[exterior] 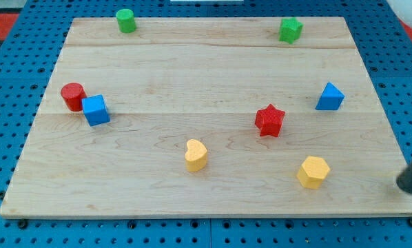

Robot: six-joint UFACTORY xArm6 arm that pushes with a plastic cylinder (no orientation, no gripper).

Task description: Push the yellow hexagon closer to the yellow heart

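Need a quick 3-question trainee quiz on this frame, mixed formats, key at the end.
1. True or false: the red cylinder touches the blue cube.
2. Which block lies between the yellow heart and the blue triangle? A green cylinder B red star C green star
3. Fill in: my tip is to the view's ___ of the yellow hexagon.

Key: 1 true (or nearly); 2 B; 3 right.

Only the lower end of my rod shows: a plain, smooth, round, matt black shaft, slightly blurred, ending at my tip (404,186), with no markings visible.
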